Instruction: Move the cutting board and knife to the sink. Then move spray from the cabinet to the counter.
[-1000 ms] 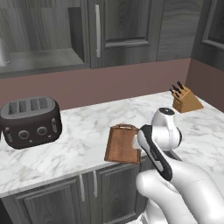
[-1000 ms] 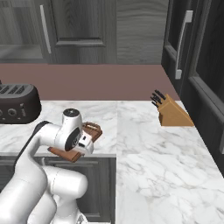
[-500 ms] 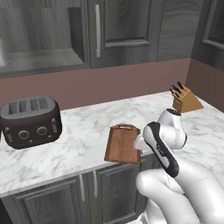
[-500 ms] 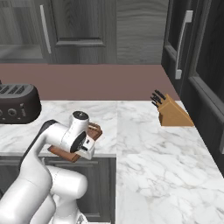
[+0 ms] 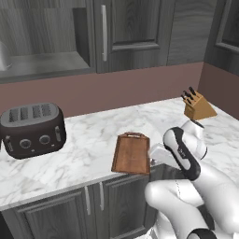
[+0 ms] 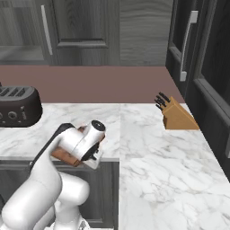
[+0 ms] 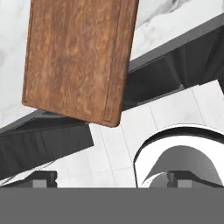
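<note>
The reddish-brown cutting board (image 5: 131, 153) (image 6: 63, 155) (image 7: 78, 57) lies on the white marble counter (image 5: 93, 135), handle slot to the back. Its near corner hangs over the counter's front edge. My gripper (image 5: 154, 158) (image 6: 95, 161) (image 7: 112, 179) is open, low at the front edge and just right of the board's near right corner, with nothing between its fingertips (image 7: 41, 178). A pale bottle-like shape (image 5: 3, 56), likely the spray, stands on the shelf of the dark wall cabinet (image 5: 130, 28) at the far left edge. The knife and the sink are out of view.
A black toaster (image 5: 31, 128) (image 6: 15, 107) sits on the counter left of the board. A tan knife block (image 5: 198, 106) (image 6: 176, 116) stands at the back right. Dark lower cabinets (image 5: 93, 205) run under the counter. A tall dark unit (image 6: 202, 67) rises on the right.
My hand has swung a little to the right and dropped lower toward the counter's front edge beside the board. The board has not moved and the jaws stay open.
</note>
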Robot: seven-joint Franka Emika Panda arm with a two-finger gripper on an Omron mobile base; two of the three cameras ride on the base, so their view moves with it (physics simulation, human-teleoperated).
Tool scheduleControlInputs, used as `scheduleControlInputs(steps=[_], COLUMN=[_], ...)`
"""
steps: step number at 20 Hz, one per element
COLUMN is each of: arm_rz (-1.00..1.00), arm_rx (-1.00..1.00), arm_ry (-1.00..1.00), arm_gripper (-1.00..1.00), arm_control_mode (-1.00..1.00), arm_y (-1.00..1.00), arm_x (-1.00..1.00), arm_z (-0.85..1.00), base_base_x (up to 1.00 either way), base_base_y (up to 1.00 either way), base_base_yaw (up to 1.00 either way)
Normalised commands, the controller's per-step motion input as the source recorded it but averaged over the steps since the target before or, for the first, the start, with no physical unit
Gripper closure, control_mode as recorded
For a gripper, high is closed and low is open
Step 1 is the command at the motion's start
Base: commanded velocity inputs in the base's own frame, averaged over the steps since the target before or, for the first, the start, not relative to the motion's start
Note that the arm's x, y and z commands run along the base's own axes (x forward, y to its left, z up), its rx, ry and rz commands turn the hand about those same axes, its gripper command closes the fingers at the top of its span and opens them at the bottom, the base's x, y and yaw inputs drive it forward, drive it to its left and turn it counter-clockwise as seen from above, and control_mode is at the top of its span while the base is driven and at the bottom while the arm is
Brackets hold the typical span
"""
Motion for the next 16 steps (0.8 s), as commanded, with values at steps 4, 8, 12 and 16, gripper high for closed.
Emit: scheduleControlInputs(steps=[4,8,12,16], arm_rz=[-0.04,-0.08,-0.12,-0.07], arm_rx=[0.13,0.03,0.00,0.00], arm_ry=[-0.03,-0.08,-0.05,-0.02], arm_gripper=[-1.00,-1.00,-1.00,-1.00], arm_control_mode=[-1.00,-1.00,-1.00,-1.00], arm_y=[0.06,0.18,0.24,0.22], arm_x=[-0.01,0.07,0.25,0.18], arm_z=[-0.45,-0.31,-0.33,-0.34], base_base_x=[0.00,0.00,0.00,0.00], base_base_y=[0.00,0.00,0.00,0.00], base_base_yaw=[0.00,0.00,0.00,0.00])
